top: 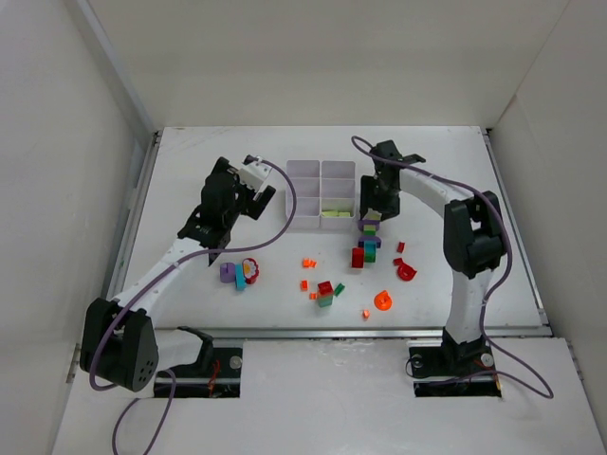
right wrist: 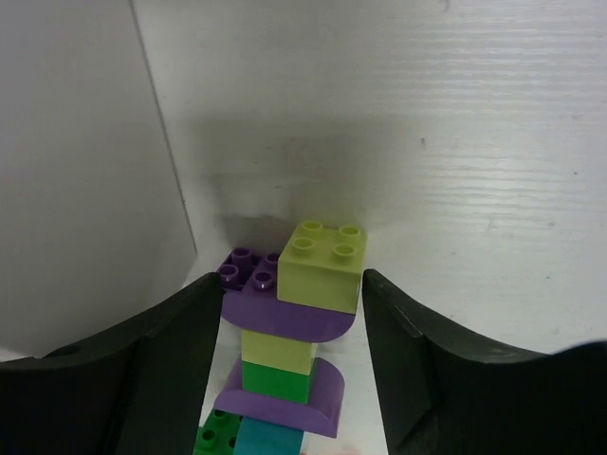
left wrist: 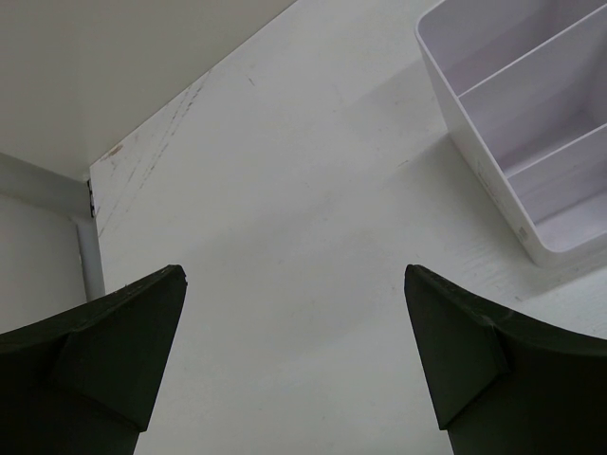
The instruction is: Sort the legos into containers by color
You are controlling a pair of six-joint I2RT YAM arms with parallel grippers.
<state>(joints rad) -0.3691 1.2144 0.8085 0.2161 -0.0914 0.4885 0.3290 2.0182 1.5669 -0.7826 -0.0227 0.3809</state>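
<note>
A long stack of legos lies on its side by the front right corner of the white tray of containers. In the right wrist view its top is a lime brick on a purple curved piece, with lime, green, purple and teal pieces below. My right gripper is closing on that top part, one finger on each side. Lime pieces lie in the tray's front right compartment. My left gripper hangs wide open over bare table, left of the tray, holding nothing.
Loose legos lie in front: a red brick, a red arch, an orange round piece, small orange bits, a red and green stack, and a purple, teal and red cluster. White walls enclose the table.
</note>
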